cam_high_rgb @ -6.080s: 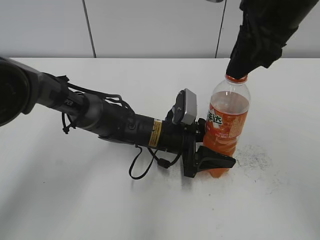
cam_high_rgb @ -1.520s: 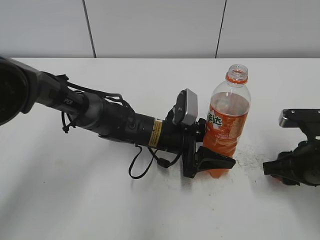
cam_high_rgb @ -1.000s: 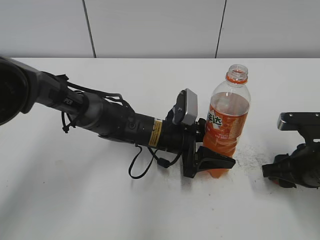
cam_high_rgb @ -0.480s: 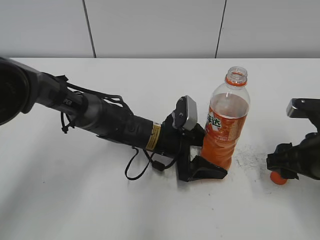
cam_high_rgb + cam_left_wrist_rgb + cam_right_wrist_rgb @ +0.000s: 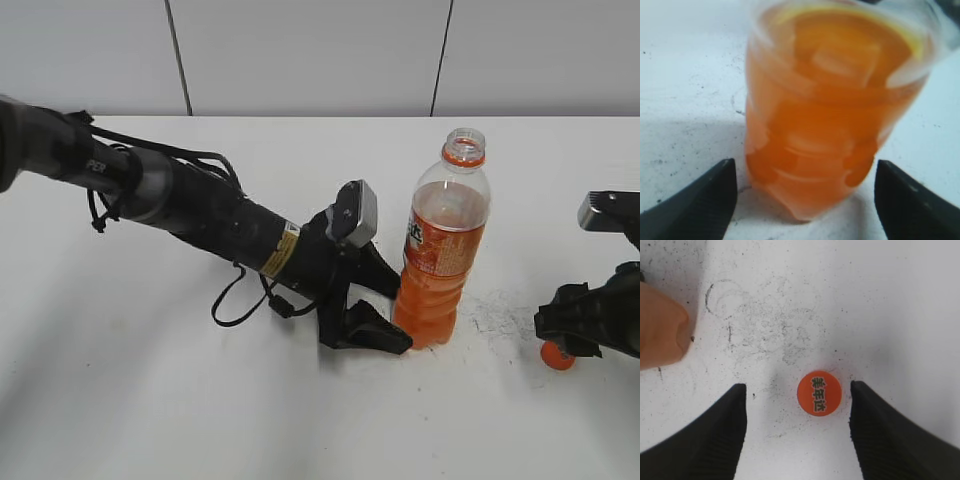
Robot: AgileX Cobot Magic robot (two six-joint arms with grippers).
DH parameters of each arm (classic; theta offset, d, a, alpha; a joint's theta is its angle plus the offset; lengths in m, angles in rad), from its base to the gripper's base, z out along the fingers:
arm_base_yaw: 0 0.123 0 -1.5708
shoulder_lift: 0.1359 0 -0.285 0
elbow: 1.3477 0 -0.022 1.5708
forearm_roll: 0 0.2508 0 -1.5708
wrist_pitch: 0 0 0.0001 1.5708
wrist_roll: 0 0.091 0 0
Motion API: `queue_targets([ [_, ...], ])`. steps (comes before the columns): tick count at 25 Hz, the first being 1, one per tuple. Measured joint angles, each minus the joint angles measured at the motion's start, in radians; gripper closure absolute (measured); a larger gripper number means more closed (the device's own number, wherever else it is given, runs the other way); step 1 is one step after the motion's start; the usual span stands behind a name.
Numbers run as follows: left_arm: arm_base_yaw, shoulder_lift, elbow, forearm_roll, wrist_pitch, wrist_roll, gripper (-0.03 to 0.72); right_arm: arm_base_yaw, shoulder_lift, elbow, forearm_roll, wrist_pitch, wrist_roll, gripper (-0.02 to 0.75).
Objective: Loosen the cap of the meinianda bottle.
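Observation:
The meinianda bottle (image 5: 438, 255) stands upright on the white table with its neck uncapped. It fills the left wrist view (image 5: 830, 110) and shows at the left edge of the right wrist view (image 5: 660, 330). My left gripper (image 5: 385, 315) is open, its fingers (image 5: 802, 200) apart on either side of the bottle's base and not touching it. The orange cap (image 5: 819, 393) lies flat on the table, printed top up, between the open fingers of my right gripper (image 5: 797, 430). In the exterior view the cap (image 5: 556, 356) sits just below the right gripper (image 5: 575, 335).
The white table (image 5: 300, 420) carries grey scuff marks (image 5: 500, 310) to the right of the bottle. A pale panelled wall (image 5: 300, 50) runs behind the table's far edge. The left arm (image 5: 180, 200) lies low across the table's left half.
The right gripper took the cap off the bottle, carried it down to the table at the right and let it go. The left gripper opened and drew back left from the bottle.

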Motion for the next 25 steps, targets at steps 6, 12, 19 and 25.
queue_targets([
  [6, 0.013, -0.047, 0.0, 0.095, 0.013, -0.121, 0.019, 0.0, -0.011, -0.003, 0.0, 0.002, 0.0, 0.263],
  [12, 0.049, -0.103, 0.003, 0.1, 0.03, -0.198, 0.028, 0.0, -0.09, -0.003, 0.0, 0.038, 0.001, 0.263],
  [19, 0.087, -0.252, 0.125, 0.099, 0.204, -0.209, 0.049, 0.0, -0.196, -0.003, 0.0, 0.123, 0.001, 0.263],
  [25, 0.097, -0.432, 0.293, 0.099, 0.561, -0.227, 0.06, 0.0, -0.32, -0.003, 0.0, 0.227, 0.001, 0.263],
])
